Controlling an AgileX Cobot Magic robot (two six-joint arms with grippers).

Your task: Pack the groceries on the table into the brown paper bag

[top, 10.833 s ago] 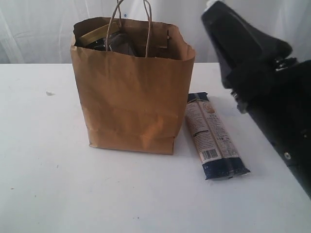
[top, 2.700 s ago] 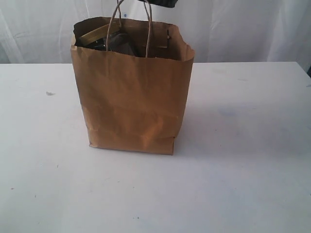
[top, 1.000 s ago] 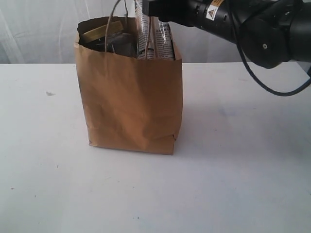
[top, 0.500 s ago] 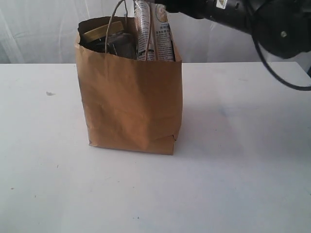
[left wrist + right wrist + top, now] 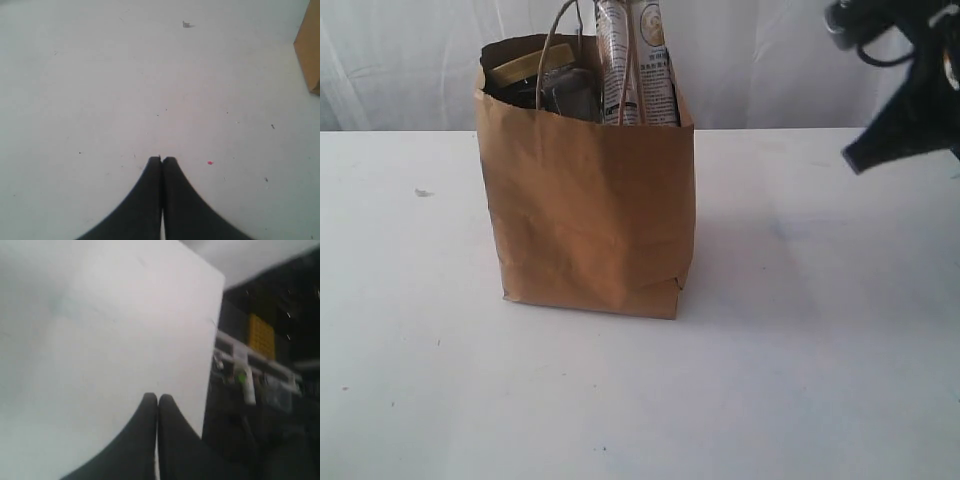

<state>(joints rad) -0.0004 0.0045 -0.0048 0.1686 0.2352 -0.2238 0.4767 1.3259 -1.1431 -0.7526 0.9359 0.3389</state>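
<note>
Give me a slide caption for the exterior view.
Packed brown paper bag on the white table, noodle packet sticking out its top.

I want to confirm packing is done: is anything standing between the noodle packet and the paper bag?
Nothing visible does. The noodle packet stands upright inside the brown paper bag, its top poking above the rim.
</note>
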